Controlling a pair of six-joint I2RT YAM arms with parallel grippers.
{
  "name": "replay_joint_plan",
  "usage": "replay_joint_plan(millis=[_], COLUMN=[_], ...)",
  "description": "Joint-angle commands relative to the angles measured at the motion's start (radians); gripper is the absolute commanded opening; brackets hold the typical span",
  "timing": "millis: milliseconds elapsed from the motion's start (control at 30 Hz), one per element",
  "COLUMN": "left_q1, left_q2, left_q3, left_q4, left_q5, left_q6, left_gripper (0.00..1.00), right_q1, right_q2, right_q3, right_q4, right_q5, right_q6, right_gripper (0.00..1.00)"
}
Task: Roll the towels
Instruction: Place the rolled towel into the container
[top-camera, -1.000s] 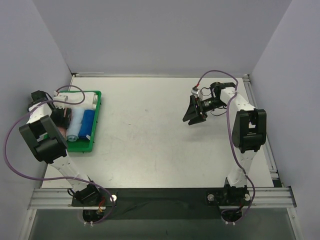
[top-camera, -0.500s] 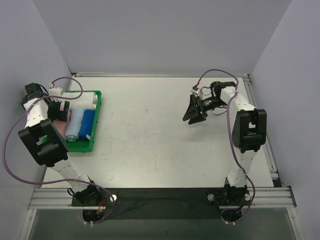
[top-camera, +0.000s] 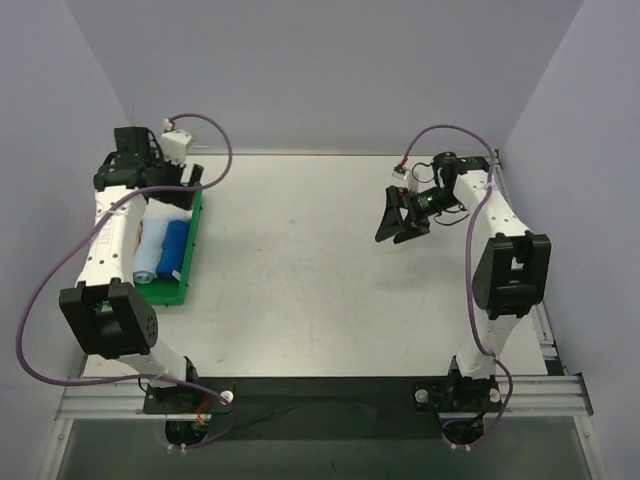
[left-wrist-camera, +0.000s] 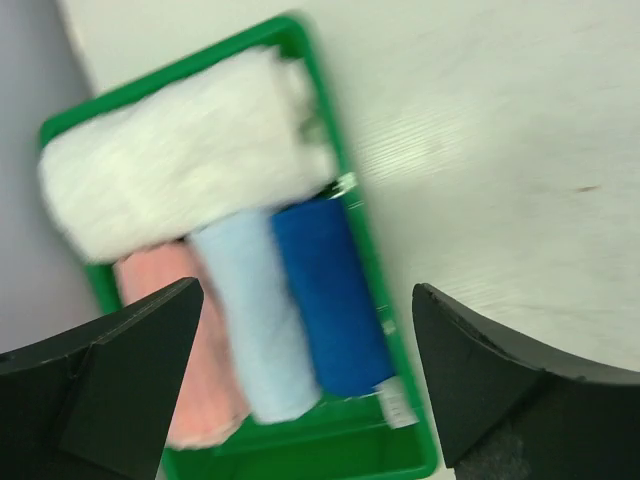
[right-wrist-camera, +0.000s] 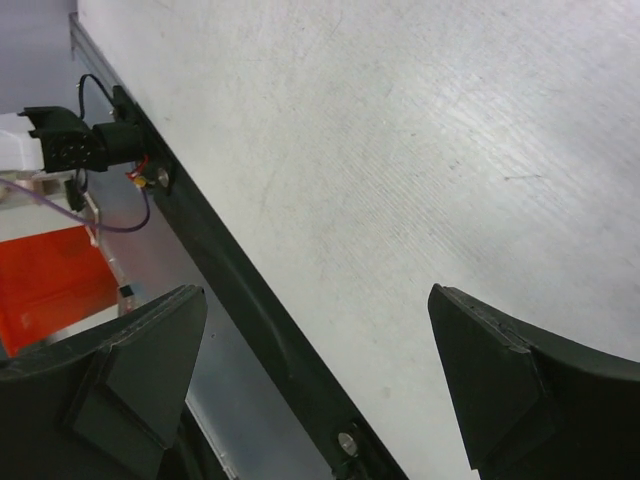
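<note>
- evidently, the left gripper (left-wrist-camera: 308, 290) had lifted away from the green tray (left-wrist-camera: 300, 450) in the last second. it had been low at the tray's left side and now hung above it, jaws released and empty.
- the right gripper (right-wrist-camera: 318, 290) had shifted slightly over the bare worktop (top-camera: 300, 260). its jaws had spread wider and held nothing.
- the light blue towel (left-wrist-camera: 245, 320) lay rolled in the tray, touching a dark blue roll (left-wrist-camera: 325, 290) on one side.
- the salmon pink towel (left-wrist-camera: 212, 385) lay rolled on its other side, partly hidden behind a finger.
- a white roll (left-wrist-camera: 180, 170) lay crosswise at the tray's end.
- judgement: with all four towels rolled and stowed and both grippers withdrawn, the task looked complete or nearly so.
</note>
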Motion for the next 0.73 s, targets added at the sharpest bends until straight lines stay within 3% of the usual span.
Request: replay_joint_plan(millis=[0,267,433,700], left_q1=[-0.133,-0.498,-0.561,-0.561], left_q2=[-0.059,-0.049,-0.033,-0.035], left_q3=[-0.002,-0.230,-0.365,-0.425], left_q4=[-0.023,0.092,0.181,0.206], left_q5=[0.084,0.005,0.018,0.049], left_q6=[-0.133,-0.308,-0.383,-0.373], left_gripper=[0.97,0.97,0.97,0.97], right_q1=[-0.024,-0.025,-0.004,0.073], right_q2=[-0.137,-0.284,-0.372,-0.401], right_q3=[0.001,-0.168,-0.375,-0.435], right_q4=[-0.058,0.064,0.170,0.221], right_q5=[0.120,0.361,0.421,0.507], right_q6=[-0.012,0.124,0.131,0.118], right_gripper=[1.00,1.00,1.00,1.00])
